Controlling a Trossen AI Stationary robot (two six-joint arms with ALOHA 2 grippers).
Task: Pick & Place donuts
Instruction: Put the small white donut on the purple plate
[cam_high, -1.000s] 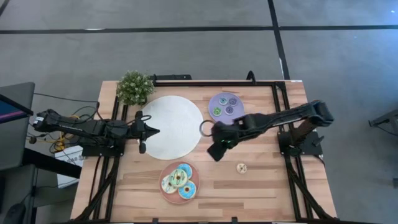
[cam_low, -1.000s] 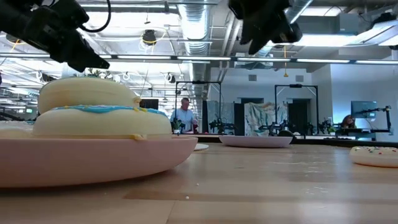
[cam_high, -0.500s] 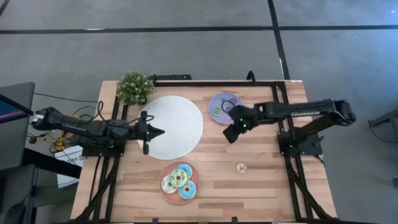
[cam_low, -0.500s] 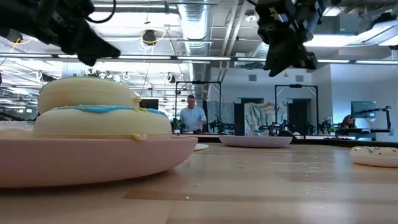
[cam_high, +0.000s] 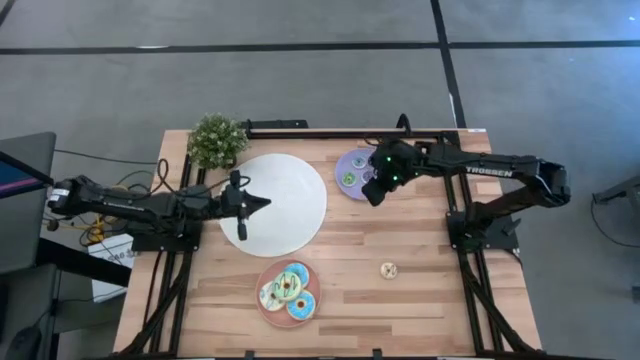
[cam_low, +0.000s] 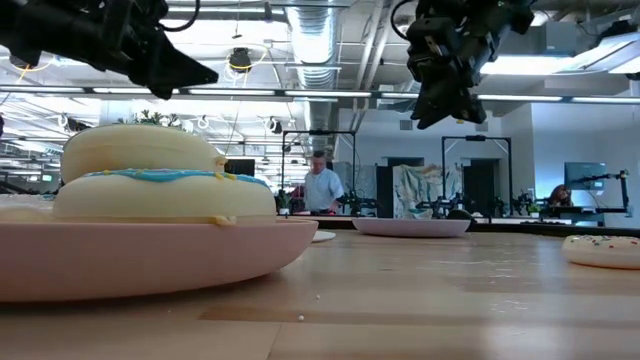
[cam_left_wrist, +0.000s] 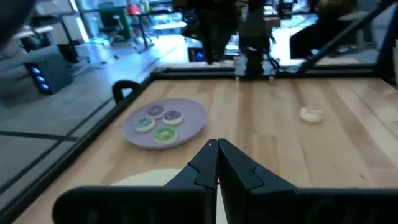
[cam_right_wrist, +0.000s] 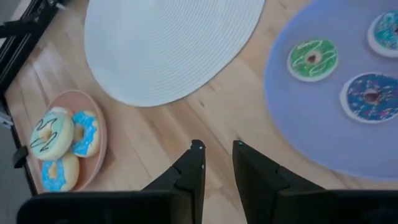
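Four larger donuts sit together on the pink plate, which is nearest the front edge of the counter; in the right wrist view they show as a pale one with dark icing lines, a light blue one, a yellowish one with blue icing and one mostly hidden under the pale one, touching each other. Taking the big white plate as the landmark: the pink plate lies just in front of it, and a lone sprinkled donut lies on bare wood well to its front right. The left gripper hangs over the white plate's left half, its fingers pressed together to a point and holding nothing. The lilac plate lies just right of the white plate, toward the back, and carries mini donuts: a green one, a blue one and part of another at the view's edge. The right gripper hovers at the near edge of the lilac plate, on the side away from the white plate; its fingers stand slightly apart with nothing between them. A small potted plant stands at the back left corner, just behind the white plate. Beyond the counter, a person stands in the room.
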